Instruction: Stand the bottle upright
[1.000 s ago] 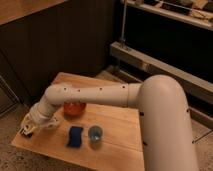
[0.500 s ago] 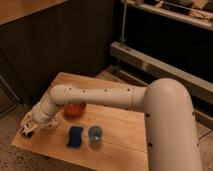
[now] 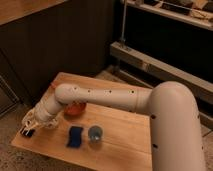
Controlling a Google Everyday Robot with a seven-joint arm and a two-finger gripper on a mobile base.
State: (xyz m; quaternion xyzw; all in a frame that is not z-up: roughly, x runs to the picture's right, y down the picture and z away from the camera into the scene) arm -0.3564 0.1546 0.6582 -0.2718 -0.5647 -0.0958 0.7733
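My gripper (image 3: pixel 31 124) is at the left front corner of the wooden table (image 3: pixel 125 135), well above the table top, at the end of my long white arm (image 3: pixel 105 97), which reaches across from the right. I cannot make out the pale bottle as a separate thing. A whitish shape right by the gripper (image 3: pixel 50 122) may be the bottle or part of my wrist; I cannot tell which.
A flat dark-blue sponge (image 3: pixel 75 136) lies near the front edge, with a round blue-grey cup (image 3: pixel 95 133) just to its right. An orange object (image 3: pixel 75 108) sits behind my forearm. Dark metal shelving (image 3: pixel 165 65) stands behind the table.
My arm has barely moved, rising very slightly, and the gripper is still near the table's left corner. The sponge, cup and orange object have not moved.
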